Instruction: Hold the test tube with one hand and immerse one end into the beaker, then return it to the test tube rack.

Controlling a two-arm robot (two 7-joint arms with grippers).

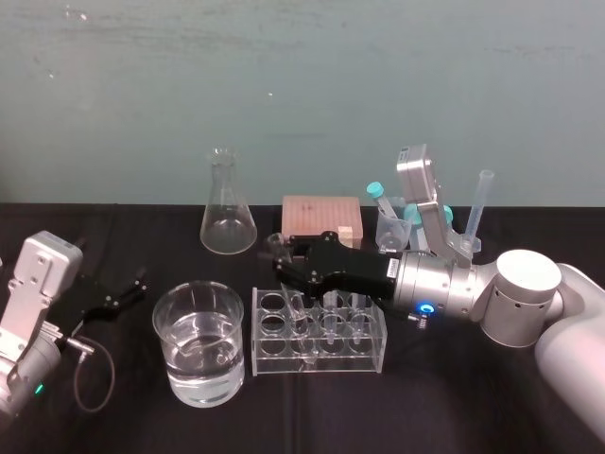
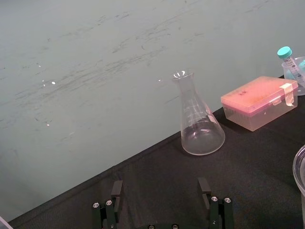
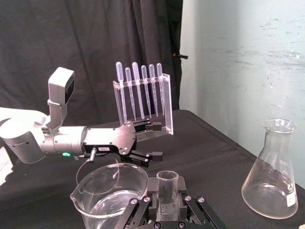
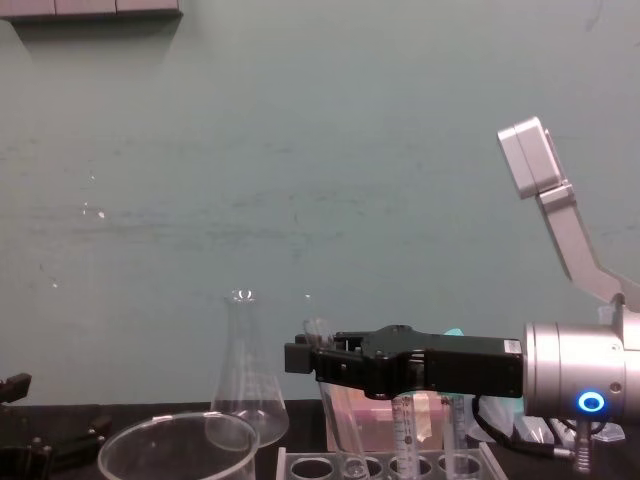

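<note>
The right gripper reaches in from 3 o'clock above the test tube rack. Its fingers are clamped on the upper part of the test tube, which leans with its round end in a rack hole. At the rack's 9 o'clock stands the beaker, about half full of clear liquid. The flask, at 11 o'clock, looks empty. The left gripper rests spread wide and empty, farther out at 9 o'clock.

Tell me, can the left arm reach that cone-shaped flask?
Probably yes: the open left gripper faces the flask across bare black table, the beaker stands aside, and the right gripper holds the test tube at the rack, out of the way.
</note>
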